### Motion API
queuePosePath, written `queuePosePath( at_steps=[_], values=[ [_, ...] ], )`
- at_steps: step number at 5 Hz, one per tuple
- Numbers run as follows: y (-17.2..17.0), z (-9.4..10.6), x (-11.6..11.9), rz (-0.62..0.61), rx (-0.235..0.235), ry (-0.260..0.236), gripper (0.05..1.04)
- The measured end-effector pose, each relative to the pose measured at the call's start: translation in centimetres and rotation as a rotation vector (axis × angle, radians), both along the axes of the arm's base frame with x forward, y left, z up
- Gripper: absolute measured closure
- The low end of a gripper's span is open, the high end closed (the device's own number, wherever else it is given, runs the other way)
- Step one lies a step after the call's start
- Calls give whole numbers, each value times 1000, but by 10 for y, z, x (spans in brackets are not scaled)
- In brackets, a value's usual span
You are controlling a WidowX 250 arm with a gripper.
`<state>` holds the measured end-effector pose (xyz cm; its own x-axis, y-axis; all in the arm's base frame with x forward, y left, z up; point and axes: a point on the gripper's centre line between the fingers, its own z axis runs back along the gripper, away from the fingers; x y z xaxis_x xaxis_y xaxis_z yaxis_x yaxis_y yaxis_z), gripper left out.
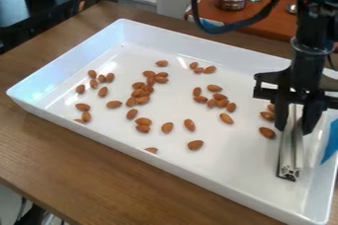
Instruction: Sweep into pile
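Black two-finger gripper (295,131) over one end of tray, clamped on silver grooved metal bar (290,156), presumably for its long sweeping edge. Brown oval almonds (194,145) scattered and clumped across white rectangular tray (228,172), few just beside bar. Raised walls likely there to stop strays. Single pile not formed.

The gripper (295,124) covers part of the metal bar (289,152). The tray's near side (198,176) hides part of one nut (151,150). The right edge cuts off a blue thing (330,142); the top cuts off the arm (312,29).
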<state>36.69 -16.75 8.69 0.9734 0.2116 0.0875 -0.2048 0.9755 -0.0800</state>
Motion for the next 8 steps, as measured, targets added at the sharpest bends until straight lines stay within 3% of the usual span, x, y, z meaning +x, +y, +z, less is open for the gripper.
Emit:
queuePosePath(
  at_steps=[2, 4, 7, 8],
  values=[
    [36, -2, -5, -75, -37, 57, 733],
    [92, 0, -25, -90, -55, 79, 733],
    [155, -1, -39, -82, -65, 38, 733],
    [179, -1, -40, -83, -42, 28, 733]
  ],
)
